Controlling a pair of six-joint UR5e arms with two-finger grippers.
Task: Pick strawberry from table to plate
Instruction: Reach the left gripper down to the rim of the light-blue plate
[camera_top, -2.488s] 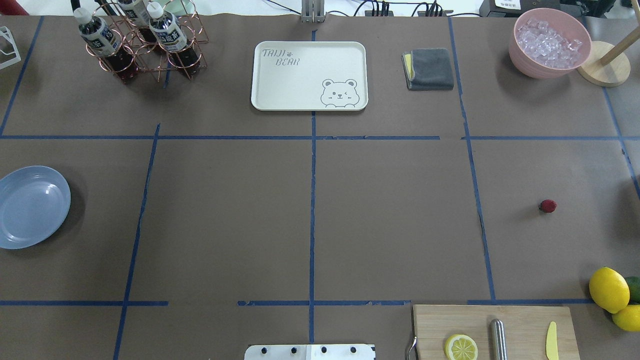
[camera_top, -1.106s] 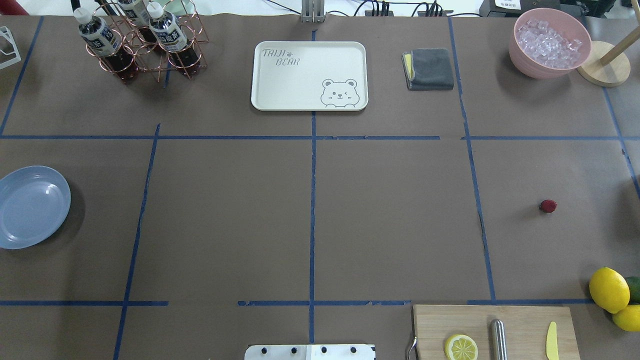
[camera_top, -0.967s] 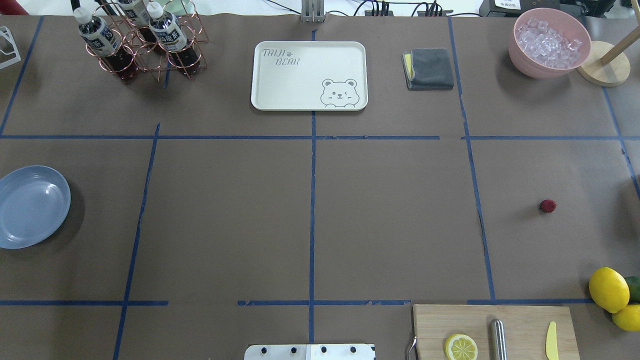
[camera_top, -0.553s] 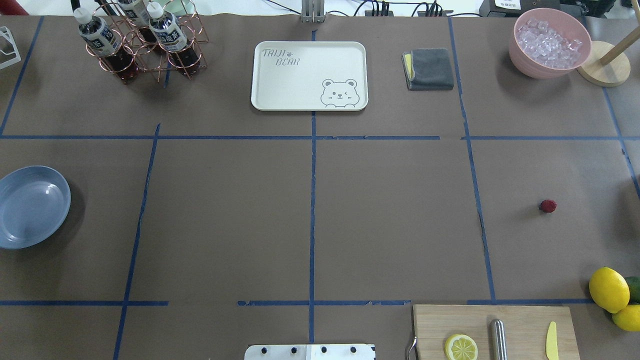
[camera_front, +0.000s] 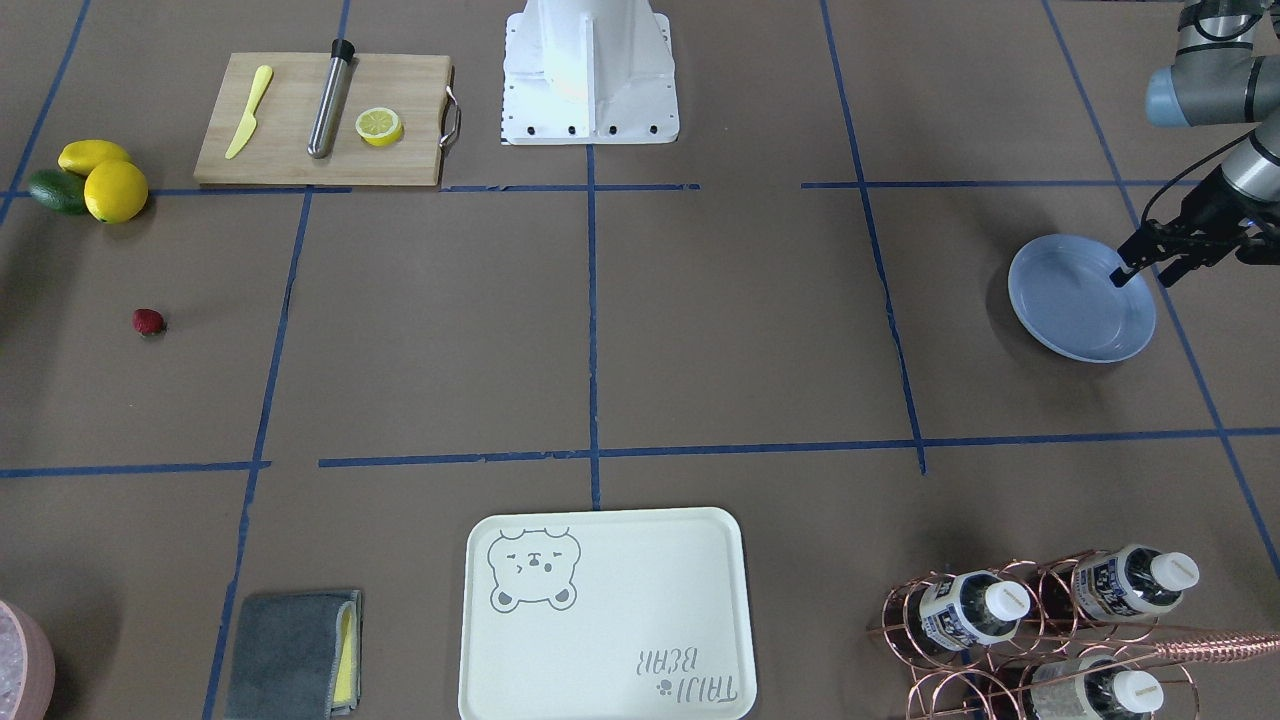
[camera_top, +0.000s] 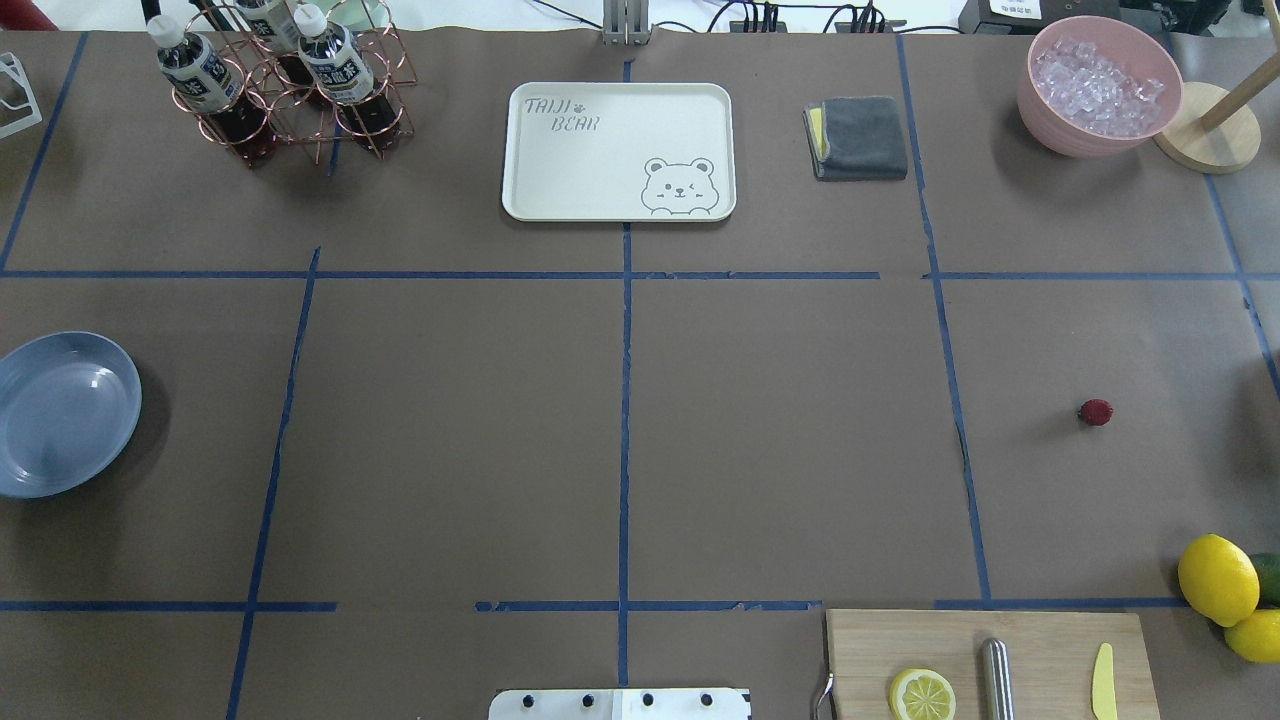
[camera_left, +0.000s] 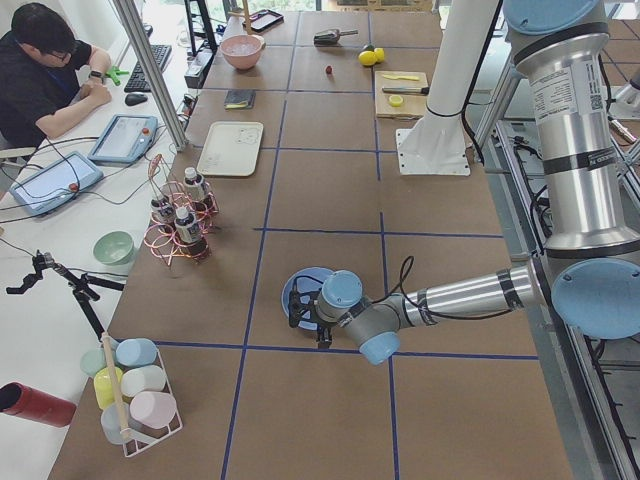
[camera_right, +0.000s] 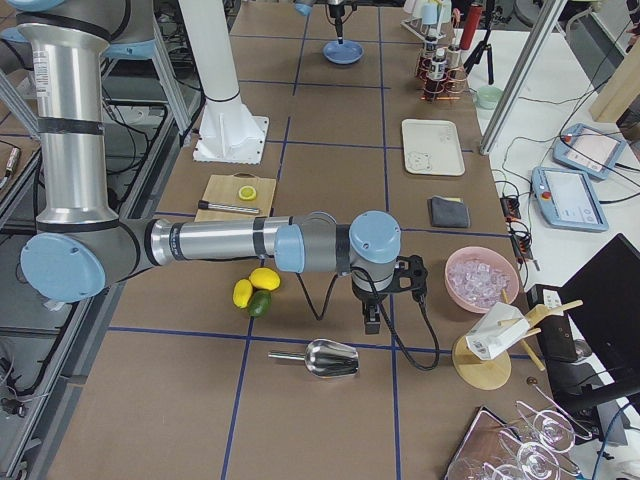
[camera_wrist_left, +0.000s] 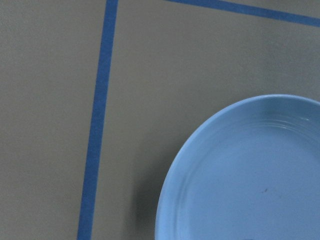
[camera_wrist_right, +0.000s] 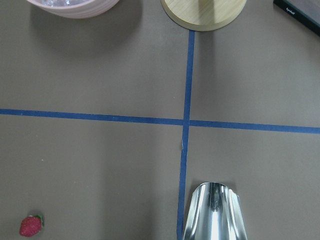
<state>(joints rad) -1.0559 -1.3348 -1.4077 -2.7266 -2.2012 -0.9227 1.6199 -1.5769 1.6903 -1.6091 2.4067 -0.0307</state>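
The strawberry (camera_top: 1096, 412) is a small dark red berry lying alone on the brown table (camera_top: 780, 440) at the right side; it also shows as the strawberry (camera_front: 149, 321) and, in the bottom left corner of the right wrist view, as the strawberry (camera_wrist_right: 31, 226). The pale blue plate (camera_top: 65, 415) lies empty at the far left edge. My left gripper (camera_front: 1140, 277) hangs open over the outer rim of the plate (camera_front: 1070, 300). My right gripper (camera_right: 370, 318) shows only in the exterior right view, pointing down beyond the lemons; it is open.
A wooden board (camera_top: 1040, 640) with a lemon half, steel rod and yellow knife sits front right, with lemons (camera_top: 1217, 579) beside it. A steel scoop (camera_wrist_right: 212, 212) lies near the right gripper. A pink ice bowl (camera_top: 1098, 85), grey cloth (camera_top: 860, 137), cream tray (camera_top: 618, 150) and bottle rack (camera_top: 285, 85) line the back.
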